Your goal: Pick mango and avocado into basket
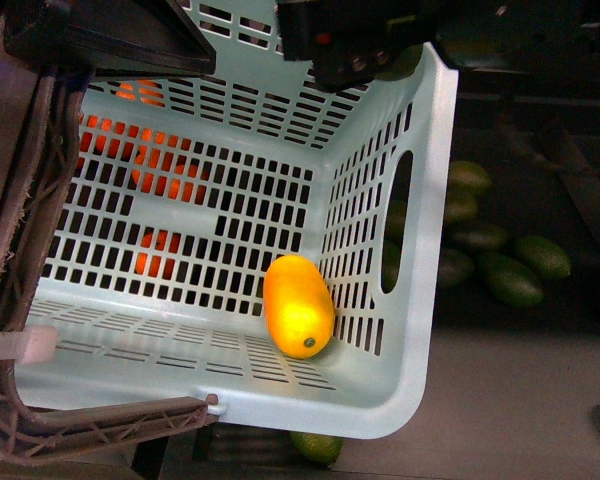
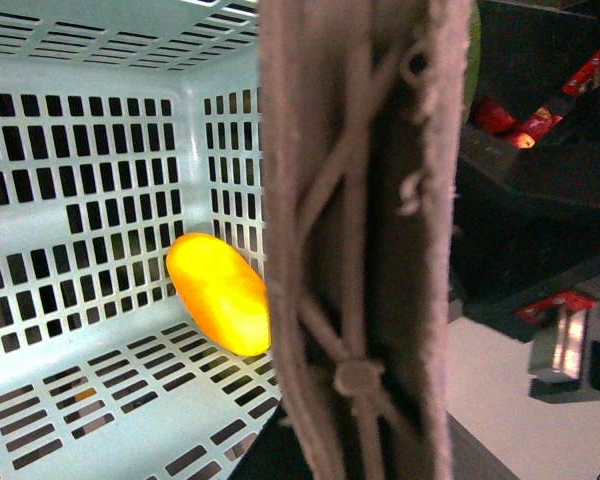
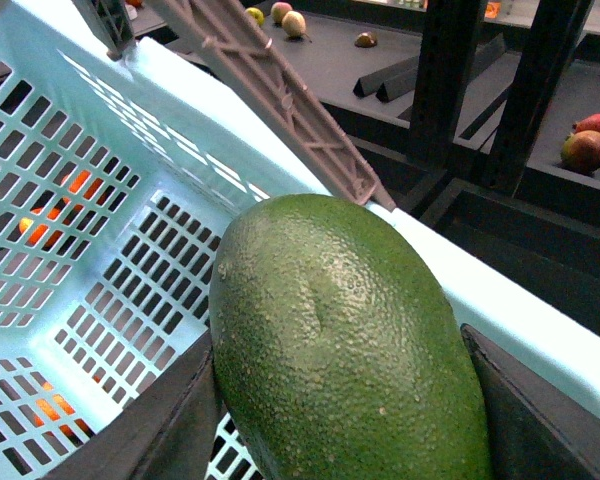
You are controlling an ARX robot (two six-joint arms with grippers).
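Right tool (image 3: 350, 440): fingers clamped on either flank of the avocado (image 3: 340, 310), fruit held firm, blunt end forward. It hangs over the rim of the basket (image 3: 500, 320), just beside the brown handle (image 3: 280, 110).

Left tool (image 1: 110, 40): dark shape by the handle; cannot tell whether it grips.

Mango (image 1: 298, 306) lies on the slotted floor, against the side wall near a corner, so that half looks done. Loose green fruit (image 1: 510, 275) sits outside, beyond the wall.

Step in hand, by my reading: delivering the avocado. Next move calls for carrying it inward past rim and handle, lowering, then releasing clear of the mango.
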